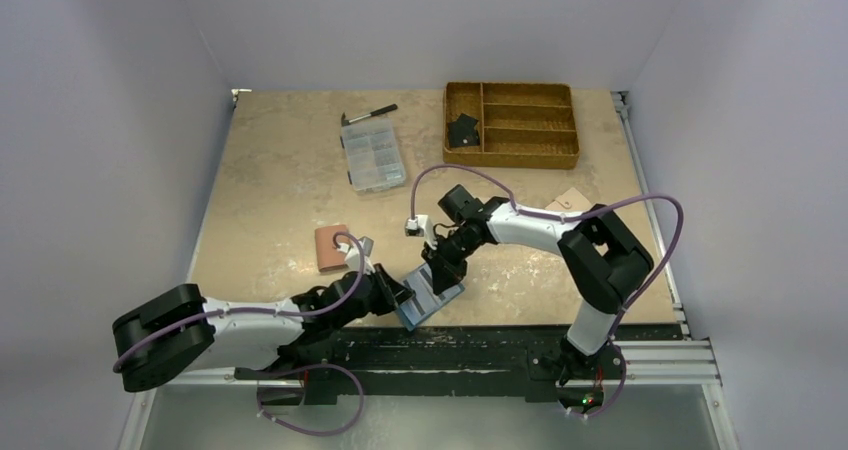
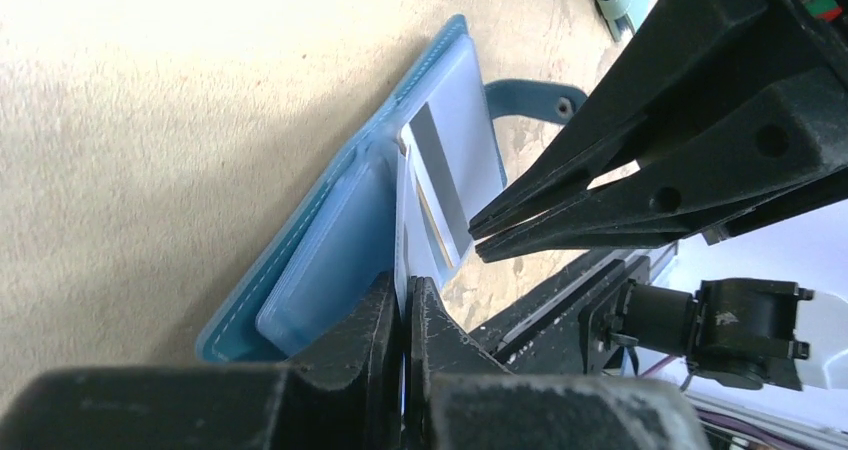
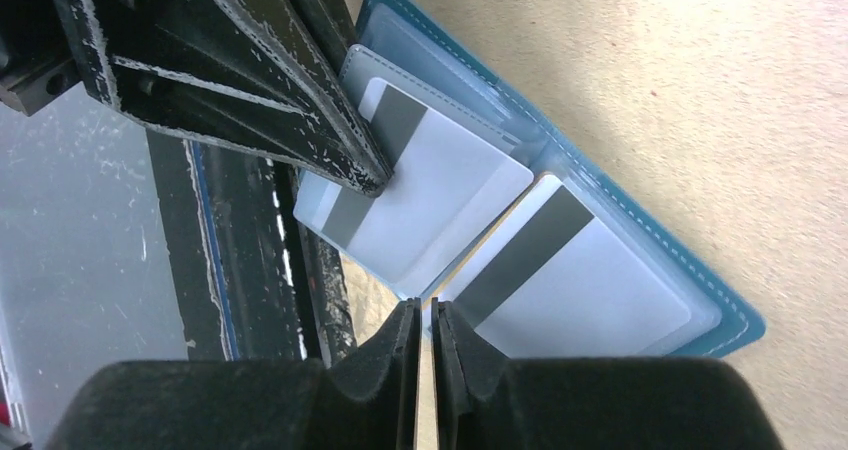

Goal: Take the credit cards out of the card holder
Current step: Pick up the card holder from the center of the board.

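Nearest the lens, at the bottom of the left wrist view: the left fingers (image 2: 370,320), pressed fully together on a thin pale inner leaf of the card holder (image 2: 330,260). Lying open at the near edge of the tan worktop (image 1: 280,190), between the two arms. Teal blue outside, lighter blue inside, snap tab (image 2: 540,90) sticking out at the far side. Pinched leaf standing up from the cover, cover flat on the worktop.

Sitting in the clear pockets: pale credit cards (image 3: 600,290), each with a grey stripe, at least two in sight.

Coming in from the opposite side: the right fingers (image 3: 395,350), all but closed, only a hairline slit between them, tips at the edge of one striped card. No telling whether gripped or merely touched. Tips of both pairs close together over the open holder.

Further back on the worktop:
- a pink wallet (image 1: 330,248) just behind the left arm
- a clear compartment box (image 1: 372,157), with a black-handled hammer (image 1: 370,114) behind it
- a wicker tray (image 1: 520,158), with a small black item (image 1: 462,130) in its left compartment
- a beige wallet (image 1: 568,202) by the right arm
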Action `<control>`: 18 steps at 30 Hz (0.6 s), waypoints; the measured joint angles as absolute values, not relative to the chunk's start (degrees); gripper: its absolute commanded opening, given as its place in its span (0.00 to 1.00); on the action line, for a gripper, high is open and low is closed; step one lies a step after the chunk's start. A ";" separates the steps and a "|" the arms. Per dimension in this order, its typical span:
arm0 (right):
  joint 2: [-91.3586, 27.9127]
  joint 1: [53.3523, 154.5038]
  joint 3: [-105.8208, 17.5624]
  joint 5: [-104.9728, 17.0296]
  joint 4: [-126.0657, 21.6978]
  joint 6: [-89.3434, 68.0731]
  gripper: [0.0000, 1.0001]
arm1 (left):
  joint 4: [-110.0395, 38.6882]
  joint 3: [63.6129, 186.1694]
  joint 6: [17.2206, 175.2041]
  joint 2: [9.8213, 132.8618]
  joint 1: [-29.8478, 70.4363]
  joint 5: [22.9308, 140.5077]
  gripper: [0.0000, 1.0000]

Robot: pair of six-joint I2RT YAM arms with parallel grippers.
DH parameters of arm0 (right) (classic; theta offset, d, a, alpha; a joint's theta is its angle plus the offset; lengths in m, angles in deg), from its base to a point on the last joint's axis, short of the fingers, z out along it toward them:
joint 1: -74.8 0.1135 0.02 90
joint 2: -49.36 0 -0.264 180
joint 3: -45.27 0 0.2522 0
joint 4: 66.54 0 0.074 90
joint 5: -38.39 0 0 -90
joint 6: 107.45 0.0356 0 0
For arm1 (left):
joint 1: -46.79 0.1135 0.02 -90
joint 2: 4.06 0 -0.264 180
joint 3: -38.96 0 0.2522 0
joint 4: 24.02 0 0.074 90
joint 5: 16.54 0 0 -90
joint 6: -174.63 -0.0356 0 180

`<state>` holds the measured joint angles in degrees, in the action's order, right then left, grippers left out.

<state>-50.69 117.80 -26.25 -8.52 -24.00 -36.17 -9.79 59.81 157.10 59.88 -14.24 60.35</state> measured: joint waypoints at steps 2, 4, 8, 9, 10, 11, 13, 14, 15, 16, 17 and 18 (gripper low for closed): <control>-50.43 117.04 -26.49 -8.46 -23.52 -36.74 0.22 | -11.52 61.24 155.00 59.88 -13.76 60.38 0.00; -49.95 116.34 -26.71 -8.24 -23.04 -37.48 0.25 | -12.63 62.50 152.53 60.10 -13.35 60.53 0.00; -48.90 114.90 -26.97 -6.86 -22.43 -38.64 0.28 | -13.57 65.87 146.24 62.63 -12.32 61.62 0.00; -48.64 114.46 -27.00 -6.49 -22.30 -38.92 0.29 | -13.62 66.92 144.42 63.64 -12.06 62.13 0.00; -48.40 114.00 -27.00 -5.90 -22.19 -39.08 0.29 | -13.59 67.99 142.61 64.58 -11.92 62.72 0.00; -48.09 113.41 -27.00 -5.33 -22.02 -39.19 0.29 | -13.62 69.06 140.73 65.52 -11.73 63.20 0.00; -47.52 112.08 -27.02 -4.15 -21.64 -39.51 0.29 | -13.73 70.96 137.65 67.20 -11.64 64.05 0.00; -47.09 111.23 -27.08 -3.47 -21.23 -39.75 0.30 | -13.75 71.99 135.99 68.14 -11.53 64.46 0.00; -46.50 110.24 -27.15 -2.62 -20.77 -40.21 0.30 | -13.81 73.10 134.35 69.12 -11.44 65.05 0.00; -45.73 109.21 -27.32 -2.01 -20.07 -40.87 0.31 | -13.84 73.74 133.23 69.69 -11.40 65.43 0.00; -44.88 108.17 -27.56 -1.22 -19.39 -41.57 0.31 | -13.92 74.44 132.12 70.28 -11.33 65.88 0.00; -43.85 107.16 -27.80 -0.63 -19.00 -42.27 0.32 | -13.99 75.03 131.16 70.74 -11.33 66.28 0.00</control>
<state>-43.85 107.16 -27.80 -0.63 -19.00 -42.27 -13.99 75.03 131.16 70.74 -11.33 66.28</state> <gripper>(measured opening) 0.301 0.034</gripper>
